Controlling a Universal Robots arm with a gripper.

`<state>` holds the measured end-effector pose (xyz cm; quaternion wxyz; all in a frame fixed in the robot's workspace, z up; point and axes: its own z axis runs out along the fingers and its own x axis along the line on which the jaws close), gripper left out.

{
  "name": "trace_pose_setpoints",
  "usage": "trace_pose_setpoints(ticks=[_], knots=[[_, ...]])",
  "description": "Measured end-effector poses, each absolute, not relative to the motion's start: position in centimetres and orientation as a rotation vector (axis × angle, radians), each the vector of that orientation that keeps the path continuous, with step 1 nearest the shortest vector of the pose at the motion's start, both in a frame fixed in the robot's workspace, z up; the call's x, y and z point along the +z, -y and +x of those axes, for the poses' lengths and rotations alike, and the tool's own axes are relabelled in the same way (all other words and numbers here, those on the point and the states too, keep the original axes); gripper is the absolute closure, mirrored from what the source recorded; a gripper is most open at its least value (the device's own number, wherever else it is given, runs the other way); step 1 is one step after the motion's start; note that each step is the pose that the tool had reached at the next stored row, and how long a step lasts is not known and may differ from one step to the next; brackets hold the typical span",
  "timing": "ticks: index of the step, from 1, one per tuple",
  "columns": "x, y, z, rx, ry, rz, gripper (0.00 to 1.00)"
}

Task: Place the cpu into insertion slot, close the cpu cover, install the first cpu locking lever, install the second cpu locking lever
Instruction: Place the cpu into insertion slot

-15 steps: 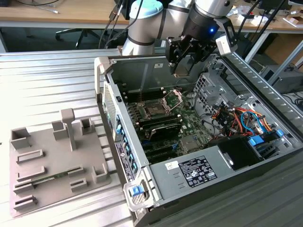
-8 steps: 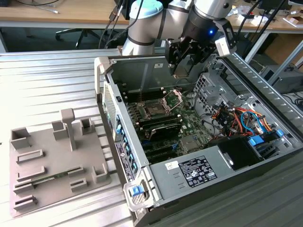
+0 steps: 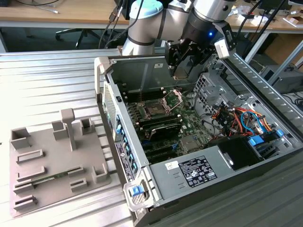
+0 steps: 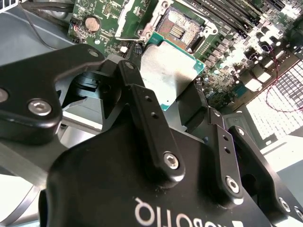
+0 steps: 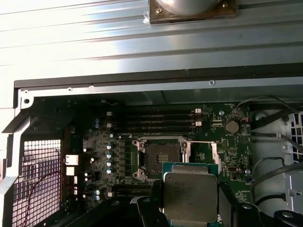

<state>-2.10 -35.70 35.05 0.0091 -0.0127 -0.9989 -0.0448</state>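
Observation:
My gripper (image 3: 181,71) hangs over the open computer case (image 3: 265,156) and is shut on the cpu (image 5: 190,193), a flat silver-grey square with a green rim, also seen between the black fingers (image 4: 147,109) as cpu (image 4: 168,75). Below it on the motherboard (image 3: 189,125) lies the insertion slot (image 5: 158,158), bare, with its contact field showing; slot (image 4: 179,29) and slot (image 3: 154,111) match it. The cpu is held above the board, apart from the slot. The cpu cover (image 3: 173,98) stands swung open beside the slot, a thin metal frame (image 5: 215,158).
The case's upright back wall (image 3: 137,71) and drive cage (image 3: 210,87) flank the arm. Coloured cables (image 3: 241,118) and the power supply (image 3: 194,170) lie at the exterior view's right. A grey fixture (image 3: 52,161) with posts sits on the ribbed table at the left.

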Motion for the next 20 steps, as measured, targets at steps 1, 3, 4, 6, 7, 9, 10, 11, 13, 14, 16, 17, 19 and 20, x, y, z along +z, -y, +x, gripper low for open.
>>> trace_pose_setpoints(ticks=[1,3,4,6,7,9,10,11,13,14,16,17,19,20], knots=[[35.02,35.7,-2.1,-0.14,3.12,-0.04,0.45],[34.97,35.71,-2.1,-0.14,3.12,-0.039,0.45],[34.94,35.72,-2.1,-0.14,3.12,-0.039,0.45],[34.79,35.75,-2.1,-0.14,3.12,-0.038,0.45],[34.75,35.77,-2.1,-0.14,3.12,-0.037,0.45],[34.62,35.78,-2.1,-0.139,3.12,-0.028,0.45],[34.54,35.78,-2.1,-0.137,3.12,-0.013,0.45],[34.47,35.78,-2.1,-0.134,3.119,0.007,0.45],[34.35,35.78,-2.09,-0.128,3.118,0.043,0.45],[34.31,35.78,-2.09,-0.126,3.118,0.055,0.45],[34.24,35.79,-2.1,-0.124,3.117,0.073,0.45],[34.18,35.79,-2.1,-0.124,3.117,0.077,0.45],[34.11,35.78,-2.09,-0.122,3.117,0.078,0.45],[34.09,35.78,-2.09,-0.116,3.117,0.078,0.45]])
